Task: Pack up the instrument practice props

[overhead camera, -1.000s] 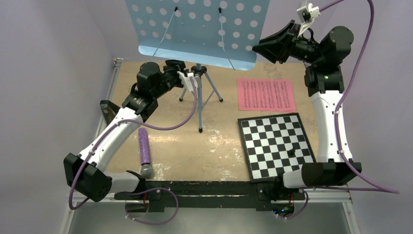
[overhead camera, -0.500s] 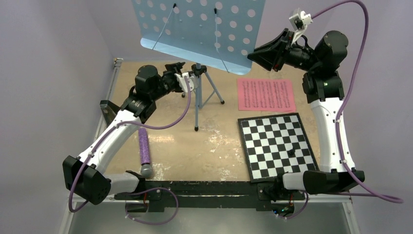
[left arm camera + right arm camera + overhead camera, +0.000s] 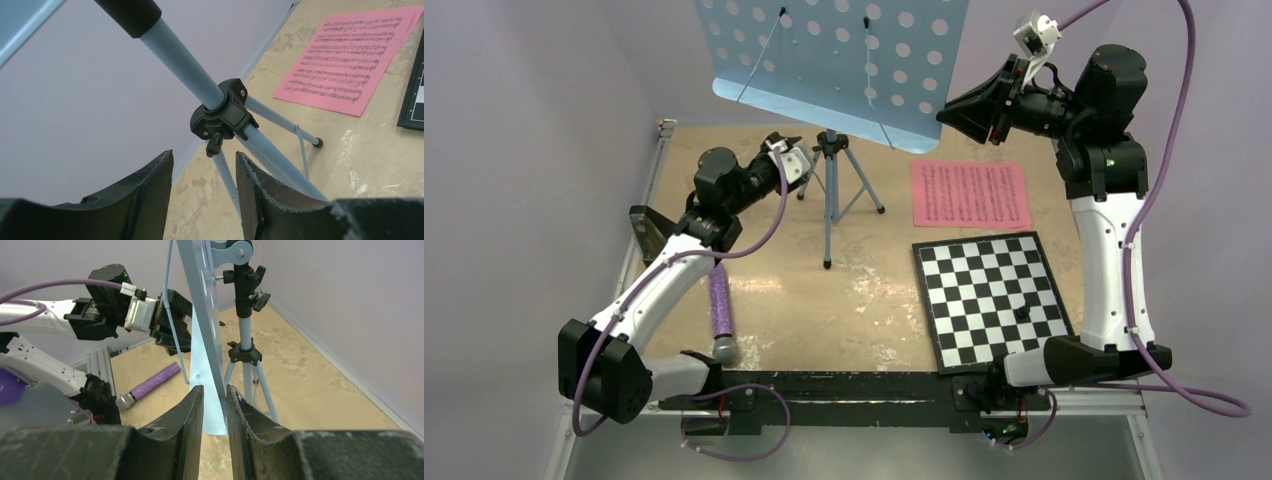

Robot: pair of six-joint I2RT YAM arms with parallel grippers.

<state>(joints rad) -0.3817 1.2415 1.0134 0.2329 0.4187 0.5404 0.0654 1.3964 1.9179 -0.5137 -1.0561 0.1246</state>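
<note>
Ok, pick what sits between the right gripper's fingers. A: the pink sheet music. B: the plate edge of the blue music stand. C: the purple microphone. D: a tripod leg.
B: in the right wrist view the plate edge of the music stand runs down between the fingers of the right gripper.

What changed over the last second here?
The left gripper has turned near the pole of the music stand, jaws open. The stand tipped and shifted slightly, the right gripper still clamped on its tray edge. The pink sheet music, checkered board and purple microphone stayed put.
</note>
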